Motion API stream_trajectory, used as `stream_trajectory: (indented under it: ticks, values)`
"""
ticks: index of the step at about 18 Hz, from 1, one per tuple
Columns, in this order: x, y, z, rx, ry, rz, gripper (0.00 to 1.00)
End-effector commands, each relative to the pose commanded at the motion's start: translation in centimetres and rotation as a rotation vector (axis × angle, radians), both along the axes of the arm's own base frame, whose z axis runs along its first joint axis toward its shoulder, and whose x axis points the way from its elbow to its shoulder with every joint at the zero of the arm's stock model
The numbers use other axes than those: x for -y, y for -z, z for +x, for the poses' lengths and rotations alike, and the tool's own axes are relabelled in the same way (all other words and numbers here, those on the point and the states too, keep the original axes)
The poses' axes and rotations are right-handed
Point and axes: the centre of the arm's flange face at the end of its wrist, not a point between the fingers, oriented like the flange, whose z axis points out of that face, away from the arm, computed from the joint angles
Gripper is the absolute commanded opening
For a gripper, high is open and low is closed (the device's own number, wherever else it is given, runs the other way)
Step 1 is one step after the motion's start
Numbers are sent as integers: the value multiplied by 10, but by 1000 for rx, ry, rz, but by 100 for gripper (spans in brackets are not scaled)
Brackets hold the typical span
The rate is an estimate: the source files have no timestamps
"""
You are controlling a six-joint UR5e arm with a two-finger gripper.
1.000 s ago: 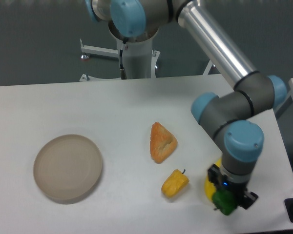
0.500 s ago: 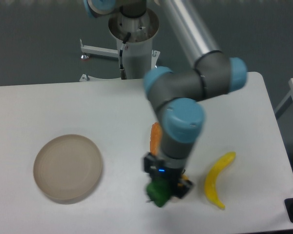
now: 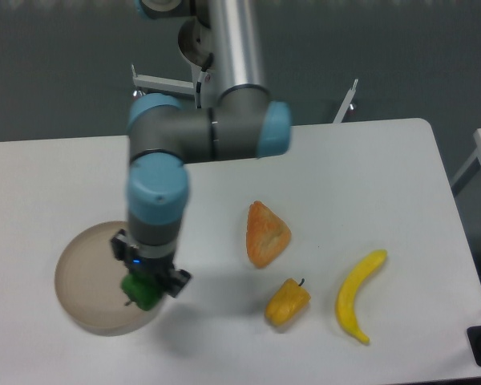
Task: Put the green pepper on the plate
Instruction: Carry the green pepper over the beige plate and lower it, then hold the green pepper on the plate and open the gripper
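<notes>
I am holding the glossy, lobed pepper (image 3: pixel 141 292) pinched in my gripper (image 3: pixel 147 282), directly over the round matte plate's (image 3: pixel 84 277) right side.

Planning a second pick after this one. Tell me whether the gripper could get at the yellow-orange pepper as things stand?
Probably not yet: the gripper is shut on the green pepper over the plate. Otherwise the yellow-orange pepper lies uncovered, apart from the banana.

The hand (image 3: pixel 148 279) hides the green pepper's (image 3: pixel 142 292) top — fingertips indistinct.
</notes>
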Motion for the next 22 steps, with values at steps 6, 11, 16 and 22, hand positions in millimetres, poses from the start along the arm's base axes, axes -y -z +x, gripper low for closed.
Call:
stream_trajectory:
  ticks: [6,11,16,22]
  values:
    - [19,29,28,-66,33,-43,42]
    - [21,40,40,-64,44,-65,42]
    - [27,50,48,-51,20,-91,42]
    - [26,56,51,-49,17,-99,42]
